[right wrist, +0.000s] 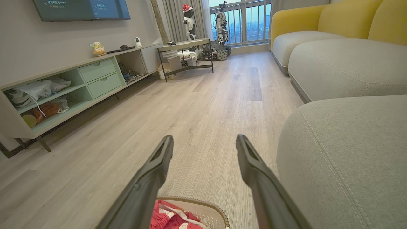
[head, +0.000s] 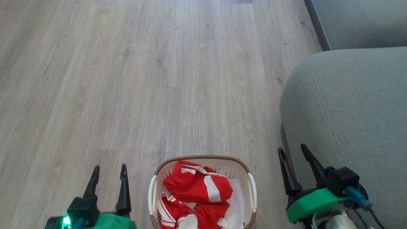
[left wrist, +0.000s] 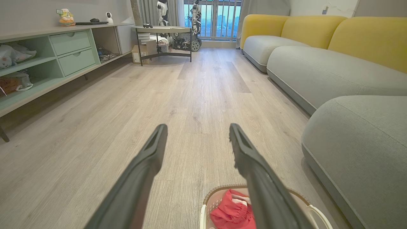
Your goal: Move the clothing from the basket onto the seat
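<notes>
Left claw (head: 109, 166) sits at the lower left of the head view, its two dark fingers spread apart and holding nothing, tips pointing up over the pale wood-look floor (head: 127, 79). Right claw (head: 292, 148) is at the lower right, likewise spread and empty. Its fingers lie close against the rounded front edge of the seat (head: 349, 105); whether they touch the fabric cannot be told.

Between the two claws, on the floor, stands the basket (head: 203, 157), with its brown rim toward the top of the view and its near end cut off by the bottom edge. Its left handle (head: 152, 190) and right handle (head: 253, 187) are both white. The clothing (head: 197, 187) lies bunched inside the basket, red fabric with white stripes and panels heaped toward the left and middle. A plain white liner sheet (head: 237, 198) shows beside it along the basket's right wall.

The seat, grey-green with a stitched seam running down it, is to the right of the basket, near it but apart, with floor between them. A second cushion (head: 359, 22) of the same colour lies beyond it at the top right.

In the left wrist view the basket and a fold of red show below the right finger. In the right wrist view yellow backrests (right wrist: 349, 16) rise behind the sofa cushions, and a pale green shelf unit (right wrist: 98, 70) stands along the opposite wall.
</notes>
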